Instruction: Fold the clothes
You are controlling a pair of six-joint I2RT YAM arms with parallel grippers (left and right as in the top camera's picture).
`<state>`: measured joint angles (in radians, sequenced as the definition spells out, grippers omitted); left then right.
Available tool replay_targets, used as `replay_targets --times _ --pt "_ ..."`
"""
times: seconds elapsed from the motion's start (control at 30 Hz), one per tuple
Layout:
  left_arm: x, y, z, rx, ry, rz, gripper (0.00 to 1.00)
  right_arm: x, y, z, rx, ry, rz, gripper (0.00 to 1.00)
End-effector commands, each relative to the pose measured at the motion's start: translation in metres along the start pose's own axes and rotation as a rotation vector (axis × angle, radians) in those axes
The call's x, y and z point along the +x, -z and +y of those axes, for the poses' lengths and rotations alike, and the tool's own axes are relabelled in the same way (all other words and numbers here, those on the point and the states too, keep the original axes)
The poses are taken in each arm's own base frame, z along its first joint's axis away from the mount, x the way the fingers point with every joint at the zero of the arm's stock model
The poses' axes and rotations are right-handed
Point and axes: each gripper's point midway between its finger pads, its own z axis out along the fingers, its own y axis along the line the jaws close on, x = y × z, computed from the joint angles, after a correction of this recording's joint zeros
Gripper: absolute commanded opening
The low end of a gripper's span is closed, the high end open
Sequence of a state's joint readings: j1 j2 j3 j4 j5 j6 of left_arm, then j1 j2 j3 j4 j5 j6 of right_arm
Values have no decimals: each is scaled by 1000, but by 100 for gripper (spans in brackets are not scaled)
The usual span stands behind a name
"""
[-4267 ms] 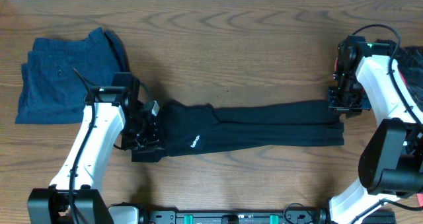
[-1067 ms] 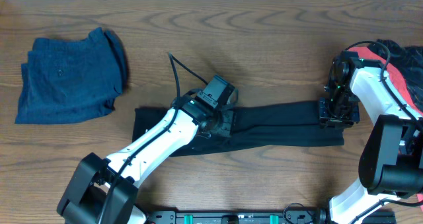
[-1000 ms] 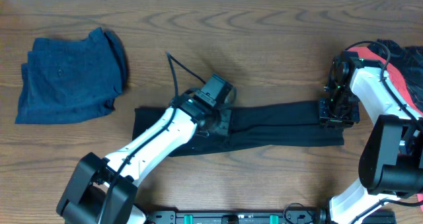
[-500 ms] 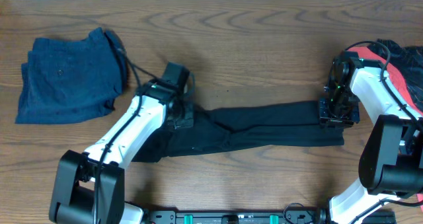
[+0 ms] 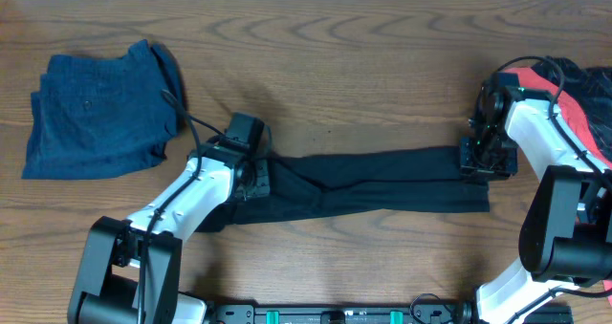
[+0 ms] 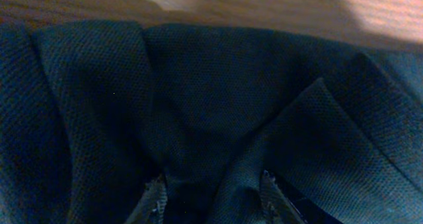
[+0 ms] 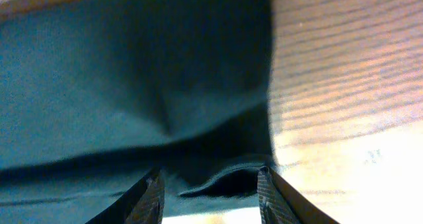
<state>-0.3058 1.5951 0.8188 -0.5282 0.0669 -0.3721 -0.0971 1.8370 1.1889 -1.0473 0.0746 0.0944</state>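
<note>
The left gripper (image 6: 211,186) is part open over the black trousers (image 5: 382,176); creases run into the gap between its fingers. The right gripper (image 7: 210,181) is part open at the cuff end, with the hem lying between its fingers.

Change: a second ago the left arm reached over the middle of the garment. It has now drawn back to the waist end, and the cuff end sits slightly further left. Judgement: the cross fold is not made, and the trousers are stretched out again for another attempt.

The trousers lie lengthwise on the wooden table (image 5: 335,66) – a long, narrow band. The fabric is a fine matt knit, limp and easily rucked. A folded blue garment (image 5: 96,114) lies well apart at the far left.
</note>
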Motion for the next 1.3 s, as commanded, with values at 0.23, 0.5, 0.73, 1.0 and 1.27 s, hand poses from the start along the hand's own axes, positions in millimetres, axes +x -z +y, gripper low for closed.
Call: replay_targets --times 0.23,0.5,0.73,1.0,1.27 --pt "-11 -5 37 -78 172 -38 50 13 -36 14 -74 5 -17 45" --pt "-10 -5 34 -62 172 -31 58 13 -59 7 -30 -11 -67 36" --pt "-13 -5 37 -79 173 -45 58 9 -58 -33 195 -139 -109 29" --pt "-30 -2 52 -141 233 -128 58 9 -57 -45 216 -228 -118 24" --pt "-42 0 63 -168 308 -187 58 15 -58 -62 248 -299 -99 25"
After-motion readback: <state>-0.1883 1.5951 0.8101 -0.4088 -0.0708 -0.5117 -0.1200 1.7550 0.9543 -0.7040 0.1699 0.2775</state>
